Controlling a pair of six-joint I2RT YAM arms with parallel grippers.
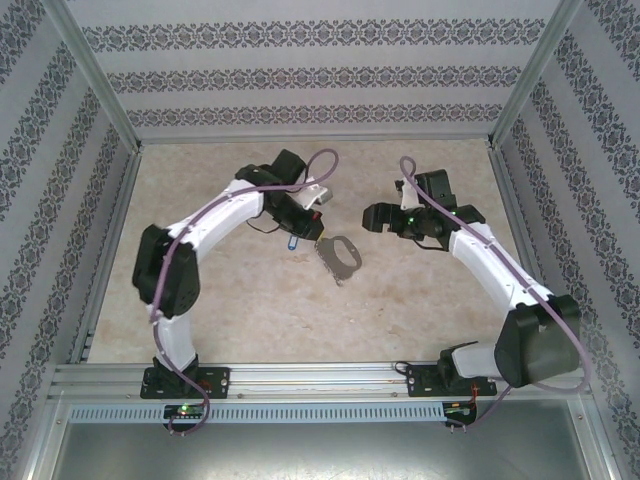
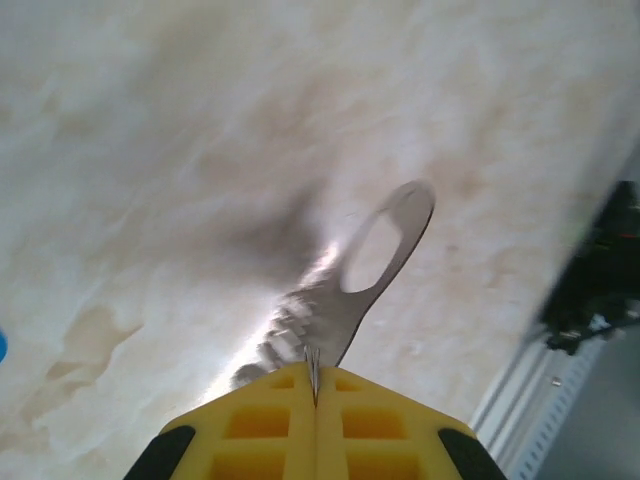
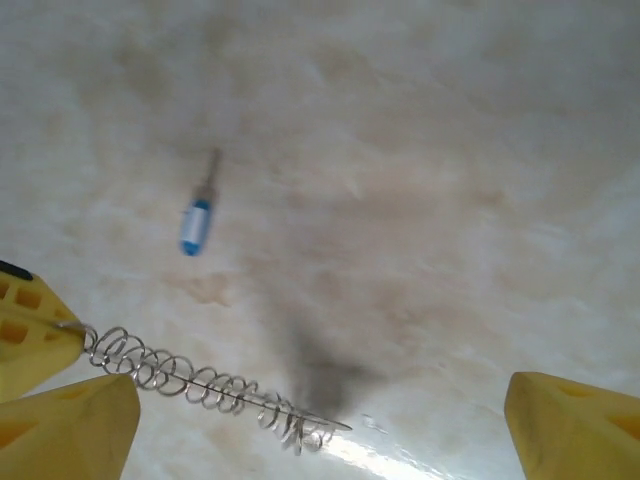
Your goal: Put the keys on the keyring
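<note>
Left gripper [image 2: 316,385] clamps keyring [image 1: 342,257]; right gripper [image 3: 320,430] spread. Key [image 1: 292,241], 9 o'clock of keyring: likely light, slippery; pinch blue head.

No text, label, brand or number can be read: none on the key [image 3: 195,225], the keyring [image 2: 370,270], the left end effector [image 2: 315,385], the right end effector [image 1: 374,216] or the desk [image 1: 420,300]. The far wall [image 1: 300,80] bears ornamental bands, not lettering.

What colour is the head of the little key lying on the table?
Blue. The key shows best in the right wrist view.
</note>
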